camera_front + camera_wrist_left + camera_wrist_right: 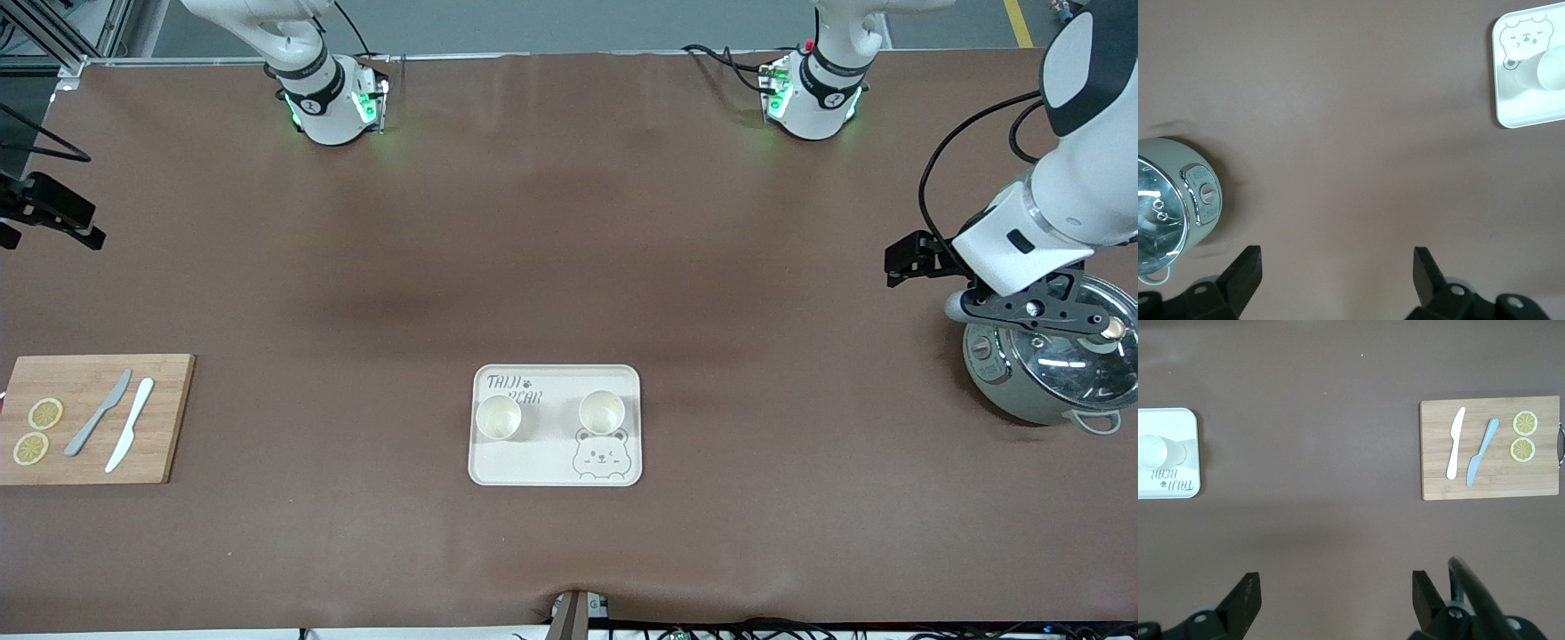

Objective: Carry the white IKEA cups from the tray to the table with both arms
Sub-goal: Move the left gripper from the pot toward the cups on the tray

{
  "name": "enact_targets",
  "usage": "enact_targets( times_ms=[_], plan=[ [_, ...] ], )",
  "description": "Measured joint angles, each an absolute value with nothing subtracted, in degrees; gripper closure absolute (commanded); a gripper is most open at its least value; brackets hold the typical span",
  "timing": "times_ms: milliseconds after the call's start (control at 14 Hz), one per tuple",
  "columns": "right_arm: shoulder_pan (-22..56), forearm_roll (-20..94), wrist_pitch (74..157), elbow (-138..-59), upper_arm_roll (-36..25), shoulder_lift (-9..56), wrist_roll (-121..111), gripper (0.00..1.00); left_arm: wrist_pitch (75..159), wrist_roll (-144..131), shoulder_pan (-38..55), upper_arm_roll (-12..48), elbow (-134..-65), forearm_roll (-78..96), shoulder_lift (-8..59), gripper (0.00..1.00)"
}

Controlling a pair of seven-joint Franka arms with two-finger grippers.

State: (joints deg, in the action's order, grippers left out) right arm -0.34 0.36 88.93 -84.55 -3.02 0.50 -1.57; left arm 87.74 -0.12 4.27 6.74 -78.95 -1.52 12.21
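Two white IKEA cups stand upright and apart on the cream bear-print tray [533, 464], one [498, 418] toward the right arm's end, the other [602, 412] toward the left arm's end. My left gripper [1036, 309] hangs open and empty above bare table beside a steel pot, well away from the tray. In the left wrist view its jaws [1338, 267] are wide apart over bare table, with one cup [1545, 70] on the tray's corner. My right gripper [1337, 587] is open and empty, high over bare table between the tray and a cutting board. One cup [1155, 451] shows there.
A steel pot with a glass lid [1049, 378] stands at the left arm's end. A wooden cutting board [89, 373] with two knives and two lemon slices lies at the right arm's end. A brown mat covers the table.
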Motion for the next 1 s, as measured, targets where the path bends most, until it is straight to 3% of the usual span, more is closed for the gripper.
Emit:
enact_targets(
  times_ms=[643, 1000],
  plan=[
    [-1.6, 0.4, 88.9, -84.6, -3.1, 0.7, -1.7, 0.00, 90.2, -5.1, 6.2, 7.5, -79.1, -0.7, 14.1, 0.00],
    [-1.6, 0.4, 90.3, -84.6, -2.8, 2.1, -1.7, 0.00, 96.1, -17.2, 14.2, 7.7, -76.3, -0.7, 23.6, 0.00]
  ],
)
